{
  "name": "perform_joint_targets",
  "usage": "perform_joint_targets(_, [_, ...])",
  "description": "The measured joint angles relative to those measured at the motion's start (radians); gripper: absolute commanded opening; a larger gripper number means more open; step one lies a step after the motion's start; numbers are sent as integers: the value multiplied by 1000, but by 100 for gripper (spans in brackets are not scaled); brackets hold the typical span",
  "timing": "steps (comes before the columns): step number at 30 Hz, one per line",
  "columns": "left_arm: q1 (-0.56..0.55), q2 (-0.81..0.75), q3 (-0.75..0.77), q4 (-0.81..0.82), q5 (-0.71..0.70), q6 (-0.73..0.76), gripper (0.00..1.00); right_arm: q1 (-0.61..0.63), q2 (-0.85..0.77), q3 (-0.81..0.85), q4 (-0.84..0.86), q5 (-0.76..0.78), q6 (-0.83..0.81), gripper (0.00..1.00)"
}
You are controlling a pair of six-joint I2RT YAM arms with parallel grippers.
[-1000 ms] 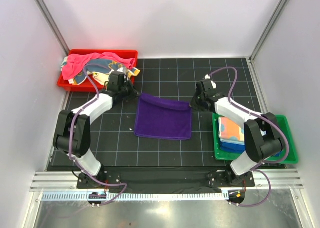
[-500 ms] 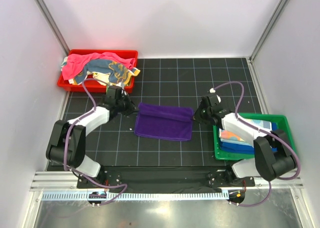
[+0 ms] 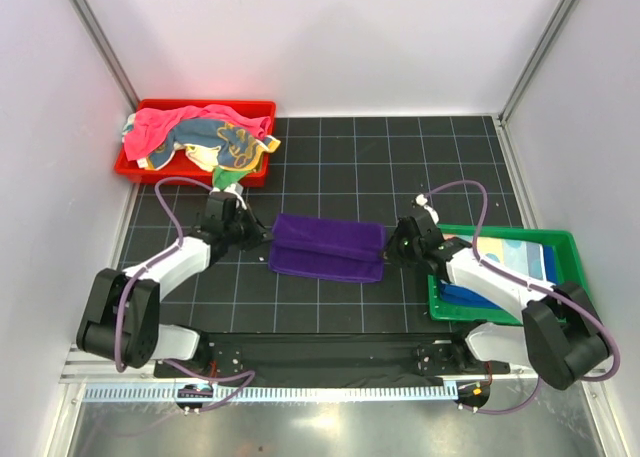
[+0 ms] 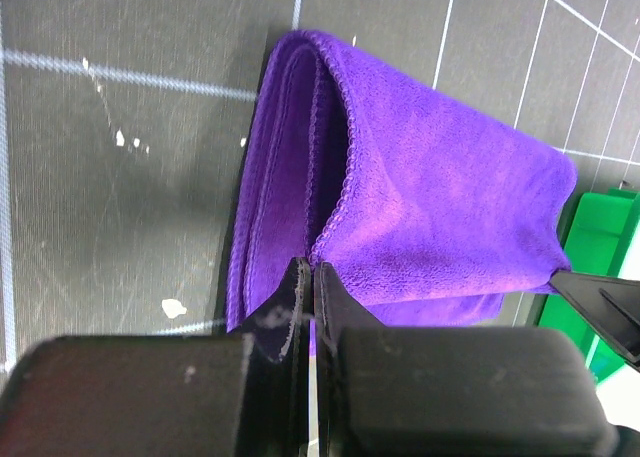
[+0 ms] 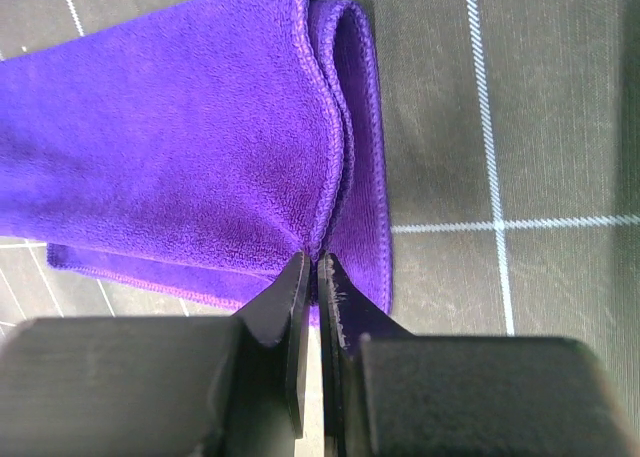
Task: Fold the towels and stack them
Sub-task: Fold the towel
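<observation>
A purple towel point(image 3: 328, 245) lies on the black gridded mat, its far half doubled over toward the near edge. My left gripper point(image 3: 260, 239) is shut on the folded layer at the towel's left end, and my right gripper point(image 3: 392, 245) is shut on its right end. In the left wrist view the gripper point(image 4: 308, 267) pinches the hemmed upper layer of the towel point(image 4: 440, 207). In the right wrist view the gripper point(image 5: 312, 259) pinches the same fold of the towel point(image 5: 180, 147). A pink towel point(image 3: 165, 122) and a teal-and-yellow towel point(image 3: 225, 142) lie crumpled together.
The crumpled towels sit in a red tray point(image 3: 255, 107) at the back left. A green tray point(image 3: 585, 277) at the right holds folded towels point(image 3: 530, 252), partly hidden by my right arm. White walls close in the mat on three sides.
Both grippers have drawn the purple towel's far edge toward the near edge, folding it over on itself. The arms have come back and lower.
</observation>
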Motion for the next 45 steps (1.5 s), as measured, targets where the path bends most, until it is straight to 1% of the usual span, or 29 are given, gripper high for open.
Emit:
perform_joint_targets(6, [-5, -51, -48, 5, 2, -13, 0, 29, -59, -19, -6, 29, 20, 1])
perform_joint_targets(16, [-23, -82, -116, 11, 2, -22, 0, 72, -111, -62, -31, 63, 50, 1])
perform_joint_targets(27, [-27, -147, -158, 13, 1, -43, 0, 98, -177, -94, -56, 83, 67, 1])
perform_joint_targets(30, [-30, -158, -169, 14, 1, -46, 2, 102, -180, -108, -56, 82, 70, 1])
perform_joint_targets(33, [-37, -161, -186, 14, 0, -50, 11, 108, -180, -122, -55, 82, 74, 1])
perform_joint_targets(37, [-43, -165, -217, 31, -5, -65, 24, 110, -173, -139, -49, 81, 80, 18])
perform_joint_targets(38, [-45, -169, -226, 32, -7, -66, 25, 110, -173, -143, -50, 81, 81, 26])
perform_joint_targets(41, [-45, -205, -239, 24, -14, -69, 31, 111, -176, -145, -58, 79, 82, 38])
perform_joint_targets(45, [-46, -286, -230, -18, -33, -68, 31, 111, -217, -145, -98, 83, 74, 39])
